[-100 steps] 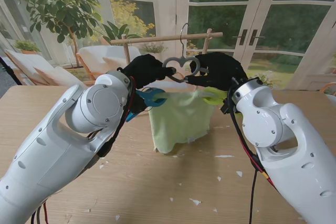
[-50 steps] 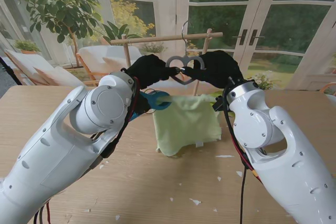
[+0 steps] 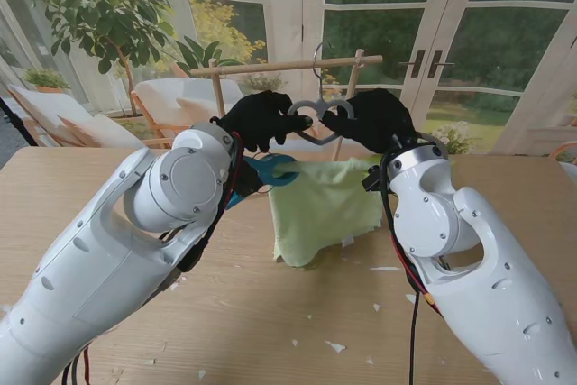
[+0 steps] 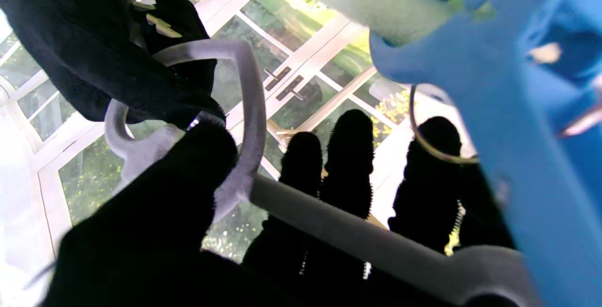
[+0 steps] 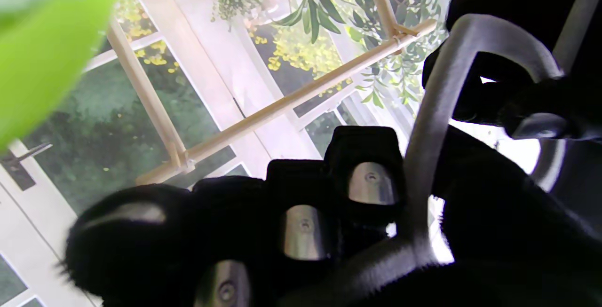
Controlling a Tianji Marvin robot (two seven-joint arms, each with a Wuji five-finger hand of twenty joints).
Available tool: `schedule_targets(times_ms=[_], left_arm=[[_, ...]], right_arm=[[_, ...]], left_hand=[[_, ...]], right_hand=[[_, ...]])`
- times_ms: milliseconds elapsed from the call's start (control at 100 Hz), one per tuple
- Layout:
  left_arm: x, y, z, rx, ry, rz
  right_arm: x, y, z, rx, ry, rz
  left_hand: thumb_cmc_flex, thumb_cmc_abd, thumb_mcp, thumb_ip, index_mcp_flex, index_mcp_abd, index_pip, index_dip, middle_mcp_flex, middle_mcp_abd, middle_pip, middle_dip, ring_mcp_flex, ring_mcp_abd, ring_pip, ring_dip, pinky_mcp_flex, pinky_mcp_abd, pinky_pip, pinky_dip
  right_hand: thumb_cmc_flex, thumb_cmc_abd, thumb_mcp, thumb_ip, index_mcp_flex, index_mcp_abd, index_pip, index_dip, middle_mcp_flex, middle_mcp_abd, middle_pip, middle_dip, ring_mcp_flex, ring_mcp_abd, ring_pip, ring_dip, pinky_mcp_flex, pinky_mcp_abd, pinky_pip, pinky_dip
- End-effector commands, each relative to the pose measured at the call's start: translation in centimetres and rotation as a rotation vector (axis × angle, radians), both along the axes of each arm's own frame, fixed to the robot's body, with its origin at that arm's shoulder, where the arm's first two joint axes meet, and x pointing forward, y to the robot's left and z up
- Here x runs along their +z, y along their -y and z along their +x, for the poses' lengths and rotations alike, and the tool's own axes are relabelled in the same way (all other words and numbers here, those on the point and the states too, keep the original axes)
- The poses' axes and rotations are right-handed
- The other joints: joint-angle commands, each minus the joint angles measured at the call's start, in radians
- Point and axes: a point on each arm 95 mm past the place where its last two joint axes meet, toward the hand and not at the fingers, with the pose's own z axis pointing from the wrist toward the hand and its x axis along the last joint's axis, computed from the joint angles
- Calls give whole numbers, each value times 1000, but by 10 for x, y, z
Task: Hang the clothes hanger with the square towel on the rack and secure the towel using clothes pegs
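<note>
Both black-gloved hands are at a grey clothes hanger in the air just in front of the wooden rack. My left hand is opening at the hanger's left shoulder, my right hand is shut on its right shoulder. The hanger's metal hook reaches up to the rack's bar; I cannot tell whether it rests on it. A pale yellow-green square towel hangs from the hanger, its lower edge near the table. A blue peg shows beside my left wrist and fills much of the left wrist view as blue peg. The grey hanger crosses the right wrist view.
The wooden table carries several small white scraps nearer to me. Behind the rack are glass doors, a potted plant at far left and lounge chairs.
Both hands have kept the hanger in about the same place. The towel has swung right and hangs flatter.
</note>
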Motion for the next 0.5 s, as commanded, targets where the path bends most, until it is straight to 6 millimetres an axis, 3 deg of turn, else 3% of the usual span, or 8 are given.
schedule_targets(times_ms=[0, 50, 100, 210, 420, 440, 490], left_arm=[[2, 0, -3, -23, 2, -11], [2, -2, -4, -34, 10, -9], [3, -5, -5, -44, 19, -5], [6, -15, -7, -45, 52, -3], [11, -42, -10, -17, 94, 6], [11, -45, -11, -16, 96, 14], [9, -52, -14, -14, 106, 33]], right_arm=[[1, -4, -1, -2, -16, 19], [0, -5, 0, -16, -25, 26], [0, -4, 3, -28, -29, 31], [-1, -4, 9, -55, -50, 36], [-7, -6, 26, -89, -115, 46], [-8, -6, 27, -93, -124, 49], [-10, -8, 31, -104, -146, 57]], left_hand=[[-47, 9, 35, 6, -106, 58, -178, -236, -149, 39, -187, -170, -175, 9, -207, -99, -212, 38, -159, -159], [-64, -2, 21, 3, -182, 69, -313, -377, -273, 32, -308, -272, -292, -28, -350, -178, -317, -14, -279, -272], [-82, -9, 7, 1, -237, 67, -400, -478, -376, 23, -378, -345, -394, -68, -466, -253, -398, -77, -406, -339], [-112, -15, 0, -3, -298, 51, -504, -585, -516, 3, -467, -437, -525, -129, -625, -349, -485, -167, -645, -378], [-84, -5, -1, -3, -256, 25, -551, -635, -528, 7, -502, -478, -556, -161, -729, -367, -474, -198, -923, -283], [-76, 0, -8, 0, -252, 23, -553, -637, -526, 7, -502, -478, -556, -161, -736, -359, -460, -198, -980, -219], [-59, 11, -12, 2, -253, 21, -557, -638, -531, 2, -501, -475, -559, -166, -751, -361, -450, -201, -1032, -197]], right_hand=[[-16, 37, 14, 72, 46, -32, 39, 30, 95, 36, 80, 11, 18, -91, 180, 123, 81, -180, 209, 1208], [-14, 36, 14, 72, 45, -30, 37, 30, 95, 41, 79, 11, 18, -91, 180, 127, 82, -184, 209, 1220], [-12, 36, 14, 71, 44, -27, 36, 30, 95, 43, 79, 10, 18, -90, 180, 131, 82, -188, 209, 1230], [-11, 36, 14, 71, 44, -26, 35, 30, 95, 44, 79, 10, 18, -92, 180, 135, 82, -193, 209, 1241], [-8, 32, 14, 70, 42, -19, 32, 30, 95, 52, 78, 10, 18, -91, 180, 140, 82, -195, 209, 1248], [-8, 32, 14, 70, 42, -18, 32, 30, 95, 52, 78, 10, 18, -91, 180, 140, 82, -195, 209, 1248], [-6, 32, 14, 69, 40, -15, 31, 30, 95, 52, 78, 10, 18, -91, 180, 142, 82, -195, 209, 1251]])
